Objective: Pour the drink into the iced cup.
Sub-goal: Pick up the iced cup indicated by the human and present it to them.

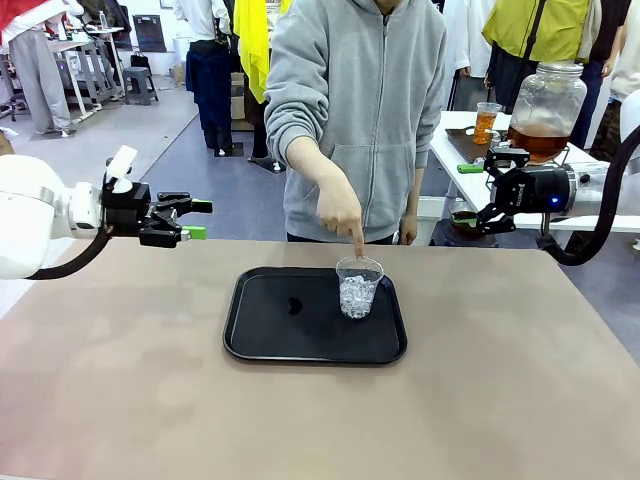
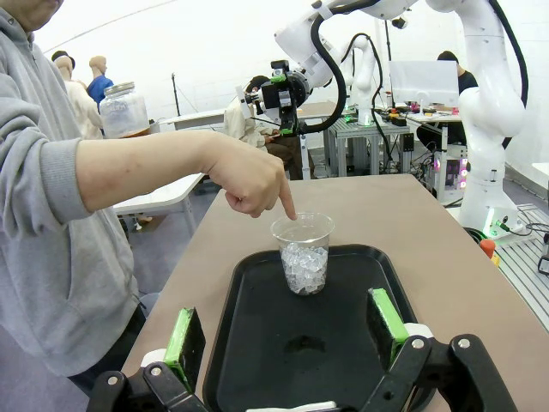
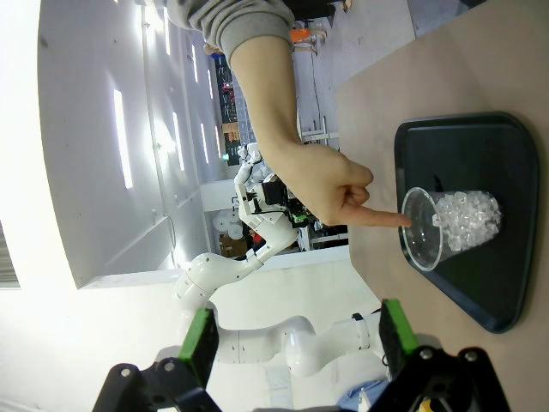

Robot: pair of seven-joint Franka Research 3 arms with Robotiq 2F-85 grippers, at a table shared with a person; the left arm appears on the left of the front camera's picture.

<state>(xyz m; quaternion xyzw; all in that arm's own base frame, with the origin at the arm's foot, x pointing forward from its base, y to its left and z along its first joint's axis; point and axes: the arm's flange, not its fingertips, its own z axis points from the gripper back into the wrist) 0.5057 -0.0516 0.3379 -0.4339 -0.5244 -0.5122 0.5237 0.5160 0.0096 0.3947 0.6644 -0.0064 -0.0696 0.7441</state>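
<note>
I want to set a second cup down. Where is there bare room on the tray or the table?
Free: the left half of the black tray, beside the iced cup; the table in front of the tray and on either side. Crowded: the tray's far right corner, where the person's hand points at the cup's rim.

Level on the left side, left gripper (image 1: 198,220) points inward, jaws spread wide. Opposite it, right gripper (image 1: 472,195) also level, pointing inward, jaws spread wide too.
</note>
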